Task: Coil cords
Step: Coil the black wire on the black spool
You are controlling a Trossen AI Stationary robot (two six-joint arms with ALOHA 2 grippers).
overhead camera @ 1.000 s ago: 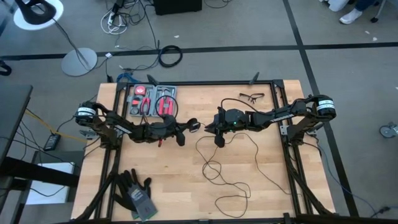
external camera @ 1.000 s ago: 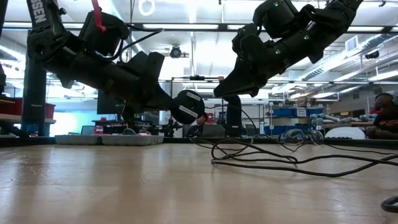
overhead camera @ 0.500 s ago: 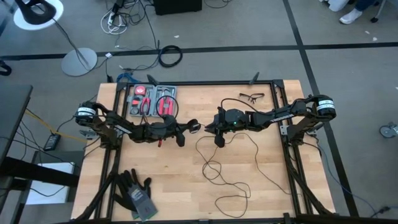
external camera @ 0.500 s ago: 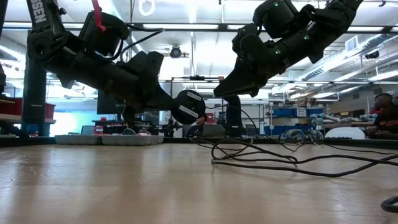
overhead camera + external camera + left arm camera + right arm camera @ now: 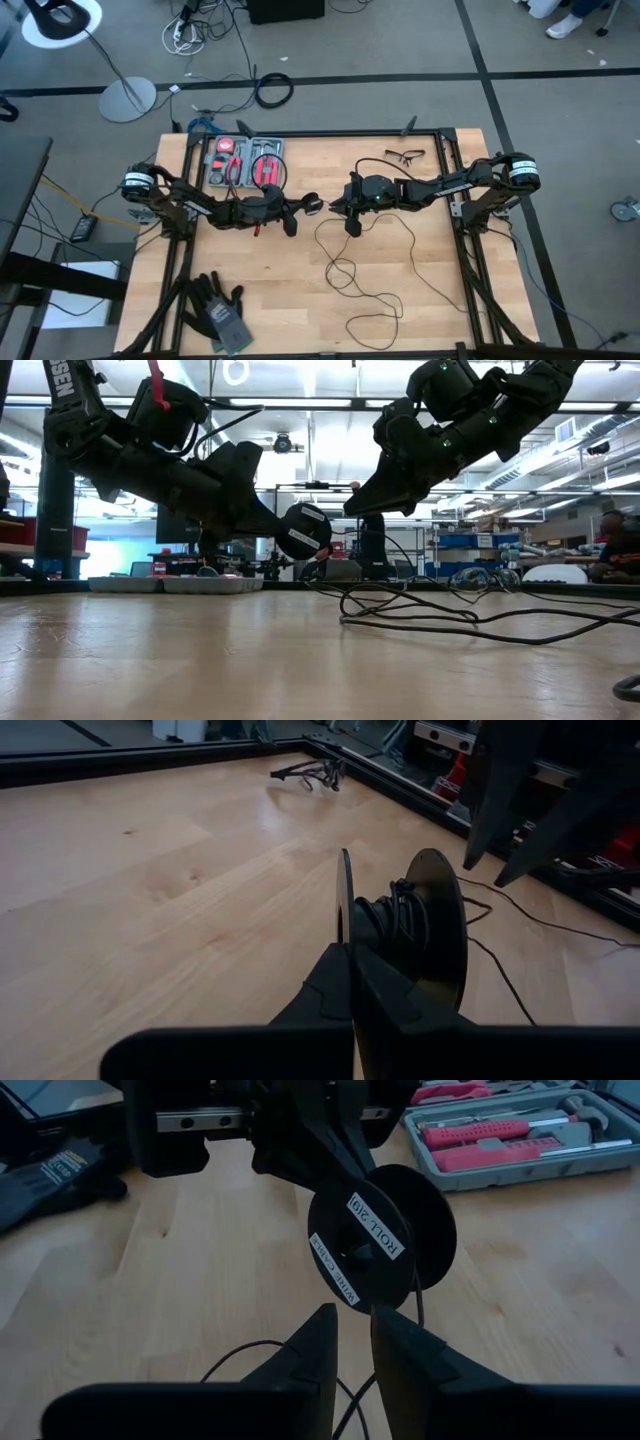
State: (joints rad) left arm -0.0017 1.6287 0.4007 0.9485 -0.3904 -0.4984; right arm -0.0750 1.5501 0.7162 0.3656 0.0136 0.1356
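Two dark jointed arms, white-banded shoulder joints, black tapered fingers (image 5: 400, 1350)

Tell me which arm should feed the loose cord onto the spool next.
Right. The left claw is shut on the spool, holding it off the table. The right claw hovers beside it, directly above the loose cord.

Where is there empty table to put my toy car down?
The front middle of the table is bare, between the gloves and the cord loops. The far middle, between the tool case and the glasses, is bare too. It is crowded mid-table: the left gripper holds a spool, facing the right gripper.
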